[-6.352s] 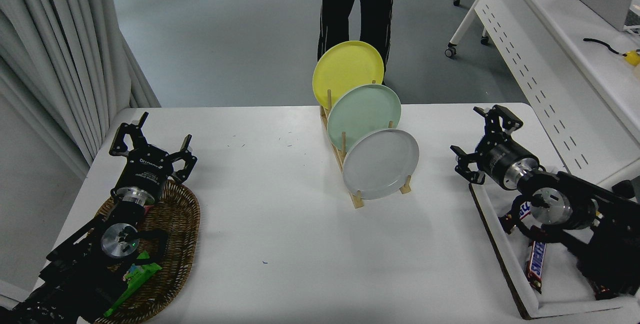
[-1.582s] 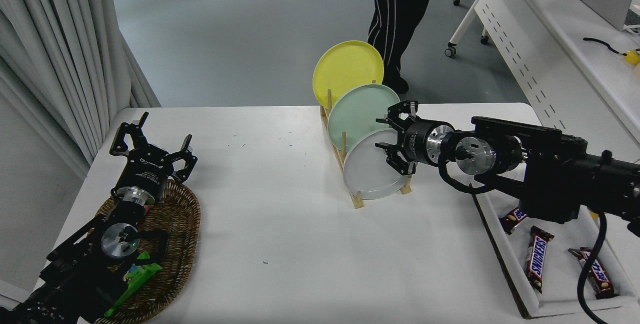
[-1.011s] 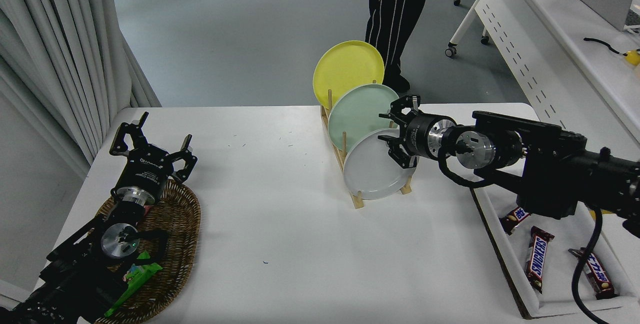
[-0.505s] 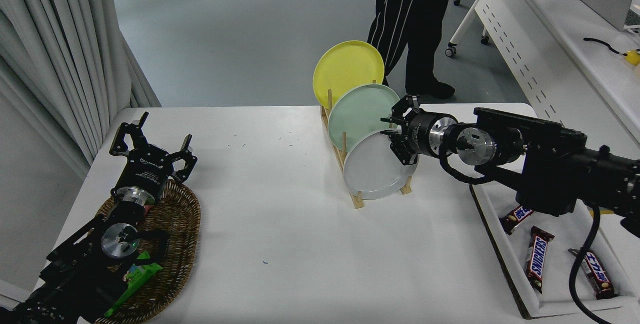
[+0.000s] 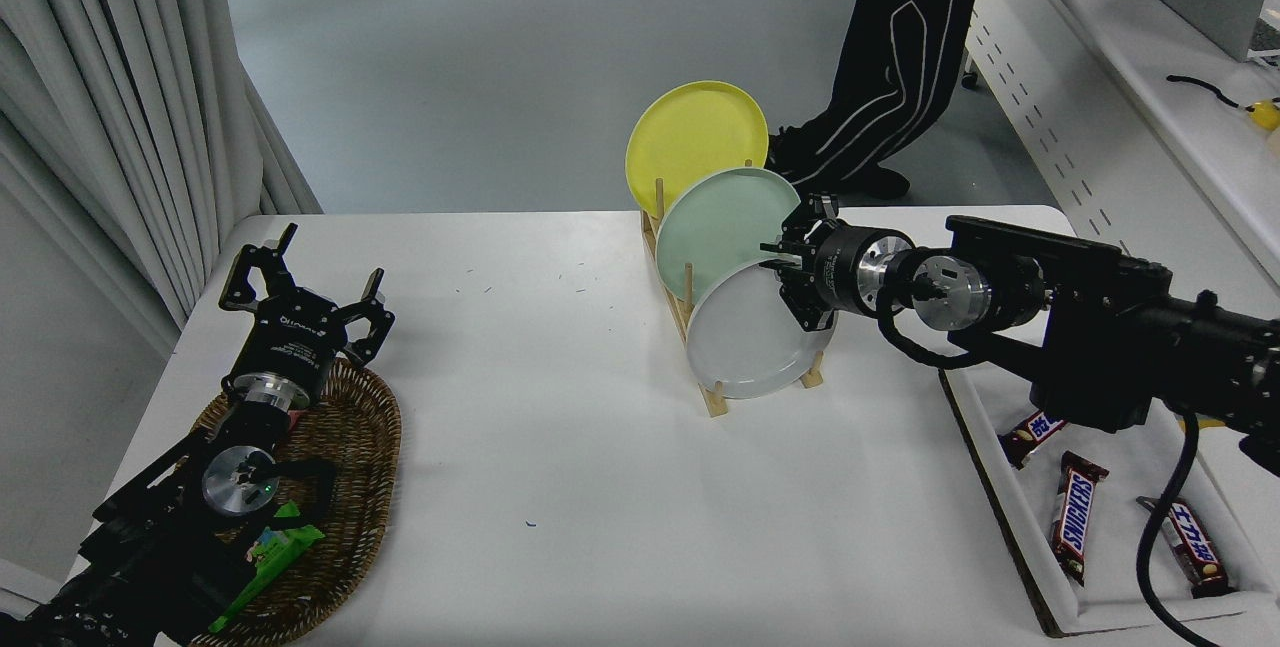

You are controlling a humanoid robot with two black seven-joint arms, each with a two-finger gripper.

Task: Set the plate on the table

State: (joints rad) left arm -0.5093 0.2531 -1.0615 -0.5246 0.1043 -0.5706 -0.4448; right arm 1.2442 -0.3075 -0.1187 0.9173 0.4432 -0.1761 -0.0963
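Since half a second ago your right tool has narrowed, fingers now pinching the grey plate's upper right rim in the wooden rack; left tool parked, spread

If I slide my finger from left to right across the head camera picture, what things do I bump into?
Wicker basket with the left hand above it → grey plate in the wooden rack → right hand → white tray of candy bars.

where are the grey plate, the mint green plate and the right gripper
grey plate (image 5: 745, 342), head view, middle of its face
mint green plate (image 5: 715, 227), head view, middle of its face
right gripper (image 5: 798, 272), head view, between its fingertips at the grey plate's upper right rim
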